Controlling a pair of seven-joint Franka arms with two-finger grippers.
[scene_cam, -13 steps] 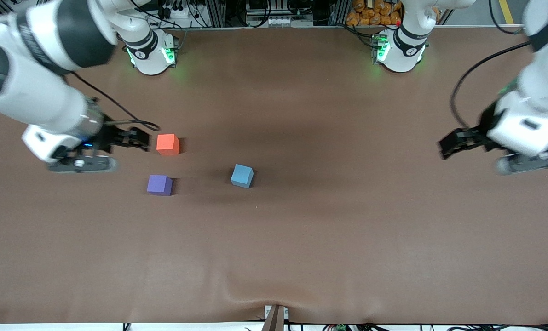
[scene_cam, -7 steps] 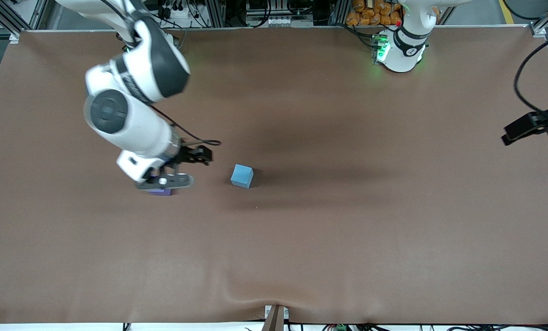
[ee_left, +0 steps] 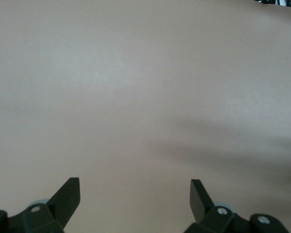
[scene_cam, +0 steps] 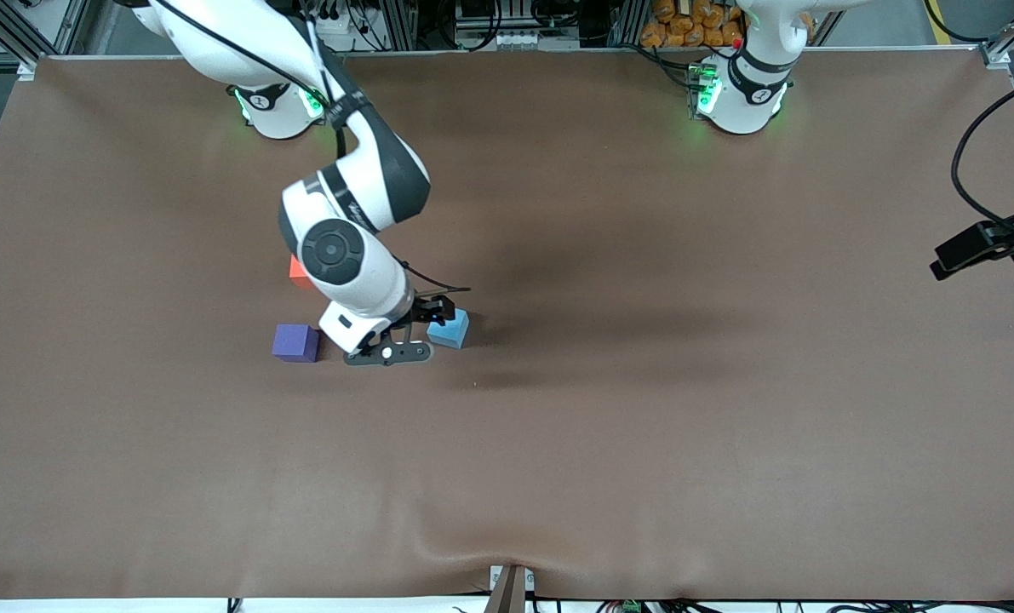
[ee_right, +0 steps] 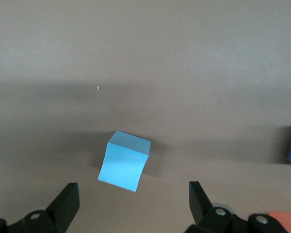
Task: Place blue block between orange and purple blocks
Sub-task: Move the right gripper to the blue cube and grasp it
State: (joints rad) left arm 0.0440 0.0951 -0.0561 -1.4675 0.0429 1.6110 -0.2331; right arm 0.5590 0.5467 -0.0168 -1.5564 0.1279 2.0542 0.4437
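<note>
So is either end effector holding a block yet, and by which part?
No, nothing is held. The right end effector is open over the blue block, not touching it. The left end effector is open over bare table.

One blue block [scene_cam: 449, 330], one purple block [scene_cam: 295, 342], one orange block [scene_cam: 296, 269]; two arms.

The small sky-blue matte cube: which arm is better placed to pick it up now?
The right arm. Its hand hangs open just over the small sky-blue matte cube, which shows between its fingers in the right wrist view. The left hand waits at its end of the table.
</note>
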